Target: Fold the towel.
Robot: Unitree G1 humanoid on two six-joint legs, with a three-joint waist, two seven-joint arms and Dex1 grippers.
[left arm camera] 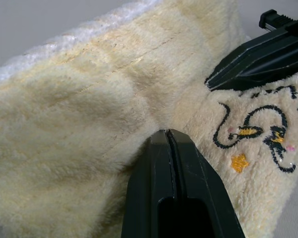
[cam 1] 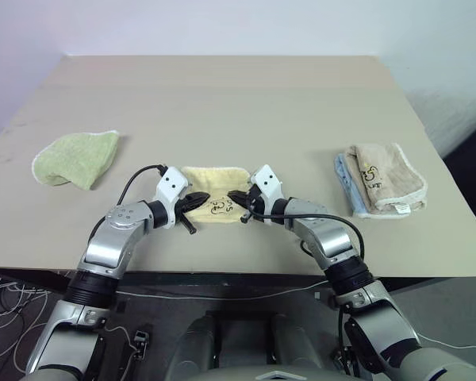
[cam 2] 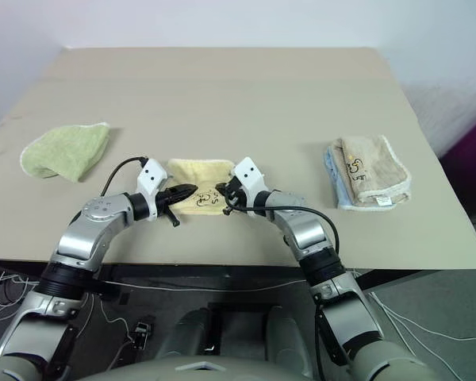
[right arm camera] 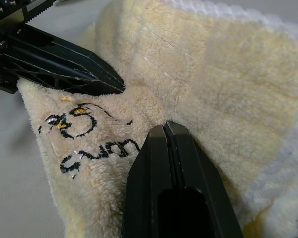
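Observation:
The towel (cam 1: 216,182), pale yellow terry with a whitish hem and a dark stitched mark, lies folded into a small square near the table's front edge, in the middle. My left gripper (cam 1: 201,198) comes in from the left over the towel's left side. It is shut, and in the left wrist view its tips (left arm camera: 168,134) pinch a crease of the pile. My right gripper (cam 1: 234,196) comes in from the right, also shut, its tips (right arm camera: 166,127) nipping the cloth beside the mark (right arm camera: 74,124). The two grippers point at each other a short way apart.
A light green cloth (cam 1: 75,157) lies bunched at the left of the tan table (cam 1: 238,95). A beige folded cloth (cam 1: 387,176) rests on a pale blue one (cam 1: 343,176) at the right. The table's front edge (cam 1: 222,270) runs just below the grippers.

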